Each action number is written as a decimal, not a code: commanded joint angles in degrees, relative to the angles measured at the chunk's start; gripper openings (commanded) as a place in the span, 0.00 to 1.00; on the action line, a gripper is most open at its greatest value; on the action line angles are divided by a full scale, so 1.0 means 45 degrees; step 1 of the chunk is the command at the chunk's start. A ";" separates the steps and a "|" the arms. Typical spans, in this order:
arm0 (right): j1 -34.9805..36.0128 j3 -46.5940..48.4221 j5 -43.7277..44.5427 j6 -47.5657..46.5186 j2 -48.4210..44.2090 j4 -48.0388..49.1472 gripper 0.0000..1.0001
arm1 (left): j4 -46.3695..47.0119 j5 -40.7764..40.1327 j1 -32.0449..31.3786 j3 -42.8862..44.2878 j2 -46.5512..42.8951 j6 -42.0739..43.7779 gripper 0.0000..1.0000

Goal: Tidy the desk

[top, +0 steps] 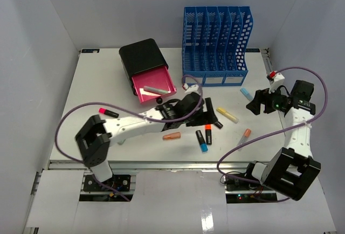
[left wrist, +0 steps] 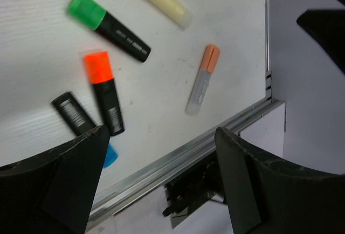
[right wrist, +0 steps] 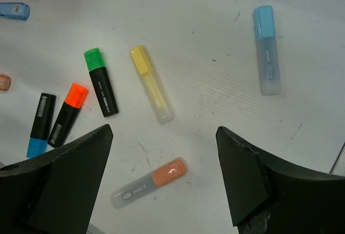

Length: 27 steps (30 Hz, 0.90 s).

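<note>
The white desk (top: pixel 108 137) carries scattered markers. My left gripper (top: pixel 207 116) is open and empty, hovering above a green-capped black marker (left wrist: pixel 108 25), an orange-capped black marker (left wrist: pixel 103 91) and a blue-capped black marker (left wrist: pixel 81 121). My right gripper (top: pixel 256 104) is open and empty above the desk's right side. In the right wrist view the gripper (right wrist: pixel 164 180) brackets an orange-capped clear highlighter (right wrist: pixel 150 183) from above. A yellow highlighter (right wrist: pixel 151 83) and a light blue highlighter (right wrist: pixel 267 49) lie nearby. The left wrist view shows the left gripper (left wrist: pixel 161 180) over the desk.
A black box (top: pixel 143 57) with an open pink drawer (top: pixel 161 77) holding a grey marker (top: pixel 156 90) stands at the back. A blue file rack (top: pixel 216 45) stands behind on the right. A pink-capped marker (top: pixel 108 112) and a salmon marker (top: pixel 171 136) lie to the left.
</note>
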 commanded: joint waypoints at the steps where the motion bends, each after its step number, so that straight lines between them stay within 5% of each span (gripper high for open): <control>1: -0.0270 -0.0537 -0.0167 -0.0189 -0.0639 0.0014 0.84 | -0.1475 -0.0137 -0.0111 0.4170 0.3406 -0.1223 0.88; 10: -0.0642 -0.1212 -0.0117 -0.0849 -0.1233 0.0259 0.84 | -0.3394 -0.0772 -0.0056 1.0388 0.7815 -0.2062 0.74; 15: -0.0706 -0.1866 -0.0468 -0.0346 -0.1599 0.0983 0.83 | -0.3738 -0.1304 0.0005 1.1857 0.9281 -0.2389 0.71; 21: -0.0724 -0.1386 -0.1008 -0.3097 -0.0517 0.0028 0.82 | -0.3667 -0.2250 0.0069 1.1340 0.8285 -0.1898 0.76; 27: -0.0634 -0.1043 -0.2660 -0.8943 0.0568 -0.2705 0.81 | -0.3355 -0.4100 0.0083 0.8470 0.4872 -0.0135 0.85</control>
